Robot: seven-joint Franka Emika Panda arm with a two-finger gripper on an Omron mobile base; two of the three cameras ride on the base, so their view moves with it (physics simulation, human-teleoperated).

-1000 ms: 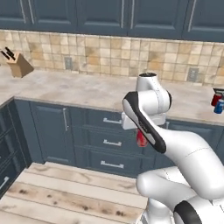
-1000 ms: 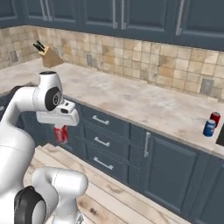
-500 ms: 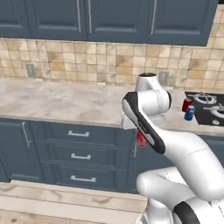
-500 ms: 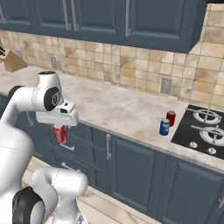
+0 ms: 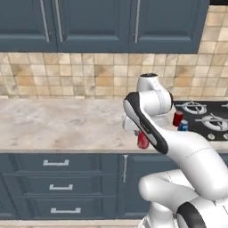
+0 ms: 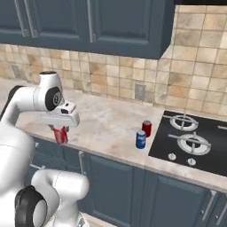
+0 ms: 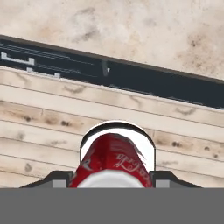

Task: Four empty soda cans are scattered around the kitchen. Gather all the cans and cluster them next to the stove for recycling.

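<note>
Holding a red can (image 7: 114,162) pinched between its fingers, the tool (image 6: 60,135) hangs in front of the bench (image 6: 106,124) edge, well to the side of the stove (image 6: 199,144) where the bench runs long and bare. From the left base camera the robot's own white forearm covers only part of this held can (image 5: 143,140), leaving most of it showing. From the hand camera the can's lower part is cut off, and its silvery top shows below the red body; beyond it lie pale wooden floor planks (image 7: 52,122) and the dark cabinet fronts (image 7: 144,81).

Two more cans stand upright on the bench just beside the stove's near edge: a second red can (image 6: 146,128) and a blue can (image 6: 141,139), close together; whether they touch is hard to tell. From the left base camera only the blue one is partly hidden behind the arm.

The stove is a flat black glass panel with round grey burners and small pale knobs (image 6: 172,156); its far side is cut off by the frame. The bench is mottled beige stone with a straight front edge. Away from the stove, the bench top is open. Behind runs a tan tiled wall (image 6: 111,80) with a grey outlet (image 6: 140,92), and dark blue upper cabinets (image 6: 88,22) hang overhead.
</note>
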